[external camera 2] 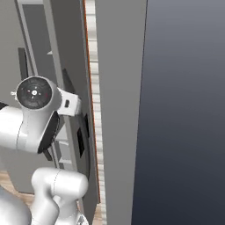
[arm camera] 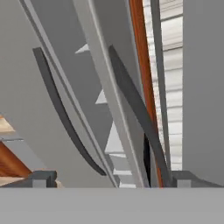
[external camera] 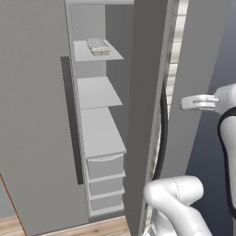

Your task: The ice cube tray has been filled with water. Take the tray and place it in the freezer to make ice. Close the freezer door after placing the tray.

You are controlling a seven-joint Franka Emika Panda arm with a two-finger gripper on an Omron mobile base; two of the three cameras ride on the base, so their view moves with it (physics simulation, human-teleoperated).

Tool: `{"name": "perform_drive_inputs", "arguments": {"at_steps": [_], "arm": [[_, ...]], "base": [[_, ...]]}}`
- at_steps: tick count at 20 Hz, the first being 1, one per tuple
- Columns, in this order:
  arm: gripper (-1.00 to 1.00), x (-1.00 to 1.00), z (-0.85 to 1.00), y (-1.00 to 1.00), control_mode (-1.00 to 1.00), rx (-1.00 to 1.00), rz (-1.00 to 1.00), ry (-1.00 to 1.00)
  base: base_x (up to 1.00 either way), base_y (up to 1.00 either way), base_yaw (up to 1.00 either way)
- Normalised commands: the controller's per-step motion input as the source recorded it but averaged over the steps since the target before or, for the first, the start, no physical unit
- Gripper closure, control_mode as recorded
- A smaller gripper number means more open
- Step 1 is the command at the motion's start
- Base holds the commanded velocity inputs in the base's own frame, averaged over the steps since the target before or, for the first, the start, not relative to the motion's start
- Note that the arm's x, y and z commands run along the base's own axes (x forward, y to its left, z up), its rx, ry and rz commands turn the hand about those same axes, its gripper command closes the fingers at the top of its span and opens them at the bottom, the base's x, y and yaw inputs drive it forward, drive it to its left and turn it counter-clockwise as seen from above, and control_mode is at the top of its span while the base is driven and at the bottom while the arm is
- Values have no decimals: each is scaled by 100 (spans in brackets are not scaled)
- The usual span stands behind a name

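The ice cube tray (external camera: 98, 45) lies on the top shelf inside the freezer (external camera: 99, 92), a pale grid of cells. The freezer door (external camera: 147, 110) stands part-way open and is seen edge-on, with its curved dark handle (external camera: 162, 138) and black button panel (external camera 2: 81, 143) on the outer face. My hand (external camera: 199, 102) is level with the middle shelf, on the door's outer side, right of the handle. In the hand view my gripper (arm camera: 113, 179) is open, fingertips (arm camera: 41, 178) far apart, and the door handle (arm camera: 131, 109) runs ahead between them. Nothing is held.
The fridge's other grey door (external camera: 32, 115), with a curved dark handle (external camera: 71, 120), is shut to the left of the compartment. Drawers (external camera: 106, 184) fill the freezer's bottom. A tall grey panel (external camera 2: 184, 110) stands on the right. Wooden floor (external camera: 92, 228) lies below.
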Motion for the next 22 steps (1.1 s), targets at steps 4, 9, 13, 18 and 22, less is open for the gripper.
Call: {"name": "perform_drive_inputs", "arguments": {"at_steps": [4,9,13,18,22], "arm": [[-100,88,0,-15,-100,36,5,0],[-100,98,0,0,-100,38,6,2],[-100,68,0,1,-100,34,5,6],[-100,56,0,0,-100,33,4,6],[-100,51,-1,4,-100,25,3,3]], "base": [[0,0,0],[0,0,0],[0,0,0],[0,0,0],[0,0,0]]}}
